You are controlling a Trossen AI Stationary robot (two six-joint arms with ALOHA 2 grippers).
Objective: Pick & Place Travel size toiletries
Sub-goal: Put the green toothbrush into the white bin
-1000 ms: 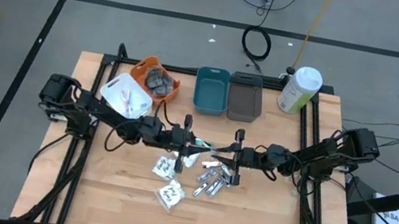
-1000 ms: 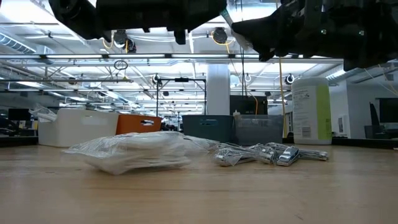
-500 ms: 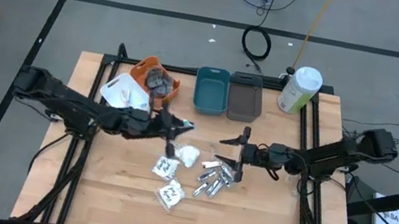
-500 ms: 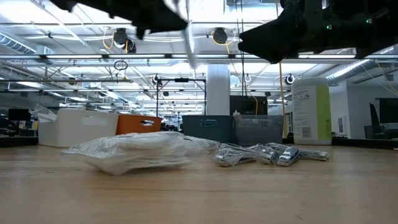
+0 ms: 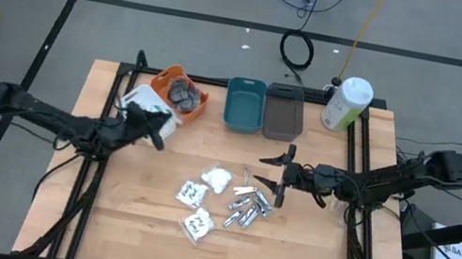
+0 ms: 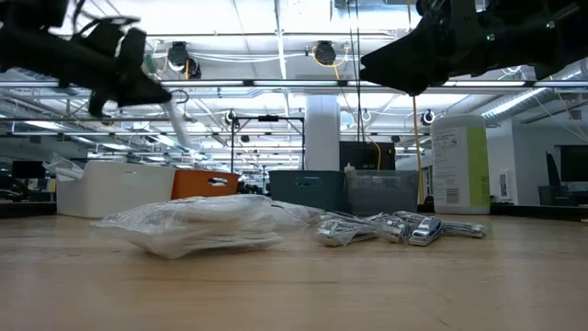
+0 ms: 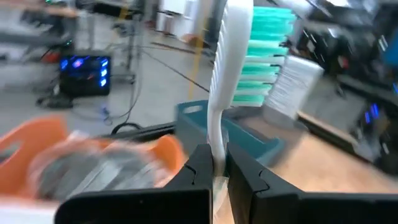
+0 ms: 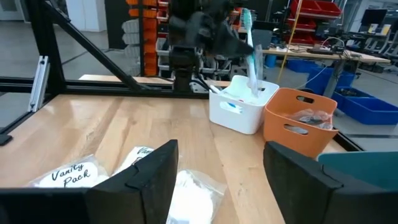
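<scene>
My left gripper (image 5: 152, 131) hovers by the white bin (image 5: 145, 107) at the far left, shut on a teal-and-white toothbrush (image 7: 231, 74), which also shows in the right wrist view (image 8: 251, 50). My right gripper (image 5: 283, 172) hangs open above the table's middle right, with nothing between its fingers. Below and left of it lie the other travel size toiletries: white clear-wrapped packets (image 5: 192, 193) and small silver nail clippers, flat on the wood. Dark grey discs (image 5: 184, 93) lie in the orange bin (image 5: 171, 75). My left gripper pinches the toothbrush's white handle (image 7: 215, 148) between its two fingers, partway along it. The fingers come roughly level from the table's left and lie across the handle. The brush stands nearly upright and lifted clear, bristle head (image 8: 247, 18) up, lower end (image 8: 254, 84) over the white bin.
A teal bin (image 5: 245, 105) and a grey bin (image 5: 284, 112) stand along the far edge beside the orange one. A big white-and-green bottle (image 5: 346, 103) stands at the far right corner. Bare wood lies toward the near edge.
My left gripper has carried the toothbrush from the table's middle toward the far left, up to the white bin, still shut on it. My right gripper has drawn back a little toward the right edge.
</scene>
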